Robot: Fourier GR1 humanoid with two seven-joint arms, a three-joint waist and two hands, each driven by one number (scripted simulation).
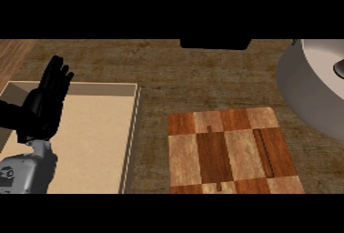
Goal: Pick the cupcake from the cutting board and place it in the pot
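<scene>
**Board bare, cupcake not plainly seen**

Left hand rests open, fingers up, over the beige tray, likely parked clear of the work. Cutting board carries no cupcake. A dark bit inside the pot may be it. Right hand out of view.

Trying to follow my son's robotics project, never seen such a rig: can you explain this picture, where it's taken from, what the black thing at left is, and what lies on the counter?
The picture is taken from the robot's head, looking steeply down at a brown mottled counter. The black thing on a grey forearm is the robot's left hand: open, fingers up, resting over a shallow beige rectangular tray, holding nothing. Its right hand is out of view. A checkered wooden cutting board lies in the middle; no cupcake shows on it. At the right edge is part of a large grey round pot.
</scene>
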